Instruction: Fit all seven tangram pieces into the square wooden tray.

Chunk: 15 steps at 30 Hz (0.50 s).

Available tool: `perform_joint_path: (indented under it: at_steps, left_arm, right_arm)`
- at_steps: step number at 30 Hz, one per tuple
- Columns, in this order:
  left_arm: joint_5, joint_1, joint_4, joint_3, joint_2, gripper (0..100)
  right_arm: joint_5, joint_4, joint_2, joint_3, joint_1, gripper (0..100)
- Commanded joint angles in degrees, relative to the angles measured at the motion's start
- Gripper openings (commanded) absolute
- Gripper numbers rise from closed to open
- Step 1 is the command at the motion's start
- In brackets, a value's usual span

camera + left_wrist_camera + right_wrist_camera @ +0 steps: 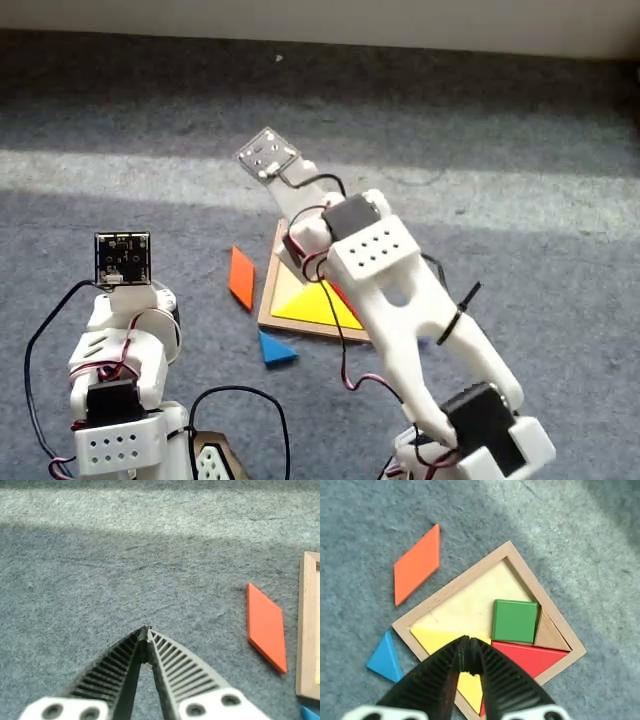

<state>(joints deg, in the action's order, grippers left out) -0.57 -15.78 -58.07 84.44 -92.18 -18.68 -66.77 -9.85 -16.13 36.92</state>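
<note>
Carpet (pixel 570 520) | tray (pixel 451 583): 4 pieces (pixel 515 621) | loose: 1 orange parallelogram (pixel 417 565), 1 blue triangle (pixel 386 657)

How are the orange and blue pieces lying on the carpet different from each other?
The orange piece is a four-sided parallelogram; the blue piece is a triangle. The orange piece is clearly larger than the blue piece. Both lie flat on the carpet, outside the tray.

- Parallelogram (pixel 417 571): solid orange.
- Loose triangle (pixel 386 658): solid blue.
- Square (pixel 515 621): solid green.
- 3 tray triangles: yellow triangle (pixel 435 637), red triangle (pixel 535 657), tan triangle (pixel 551 635).
- Tray (pixel 465 576): pale wood.
- Carpet (pixel 360 530): mottled grey.
</note>
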Motion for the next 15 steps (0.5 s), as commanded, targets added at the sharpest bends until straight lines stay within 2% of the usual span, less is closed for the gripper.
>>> perform_joint_path:
  at_steps: [1,5,7,10,15]
  left_arm:
    - [0.2,-1.5,1.2,-0.6,-0.5,0]
    - [0.5,-5.8,1.7,-0.9,-0.5,0]
    - [0.5,-6.9,2.5,-0.9,-0.5,0]
    - [0.5,-7.2,2.5,-0.9,-0.5,0]
    - [0.5,-7.1,2.5,-0.9,-0.5,0]
  right_arm:
    - [-0.2,-0.4,-7.8,-5.8,2.9,1.3]
    - [0.2,0.0,-10.7,-14.4,8.7,10.1]
    - [3.3,0.1,-10.0,-17.5,11.2,14.7]
    - [6.2,1.4,-7.3,-19.8,14.0,18.3]
    - [6.5,4.0,-1.7,-19.6,18.2,23.0]
